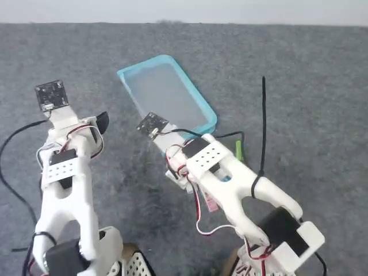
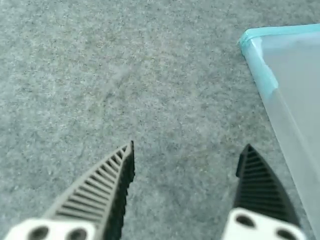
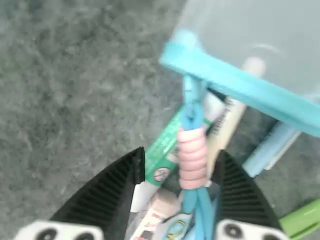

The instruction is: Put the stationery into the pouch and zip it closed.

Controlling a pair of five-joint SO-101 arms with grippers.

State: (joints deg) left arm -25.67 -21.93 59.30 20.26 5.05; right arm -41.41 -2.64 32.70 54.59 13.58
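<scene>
Our right claw (image 3: 181, 151) stood part-open astride the pink beaded zip pull (image 3: 192, 162) of the translucent teal-edged pouch (image 1: 167, 92) lying on grey carpet (image 1: 287, 69), pens (image 3: 225, 120) at its mouth. We judged the pouch light and limp, and that pull the surest hold. Our left claw (image 2: 189, 145) gaped empty.

Nothing printed here can be read. The green pen (image 3: 162, 150) bears white lettering and a small round sign, and the cream pen (image 3: 222, 125) beside it bears dark lettering. Both are blurred, just below the pouch (image 3: 235, 85) edge.
</scene>
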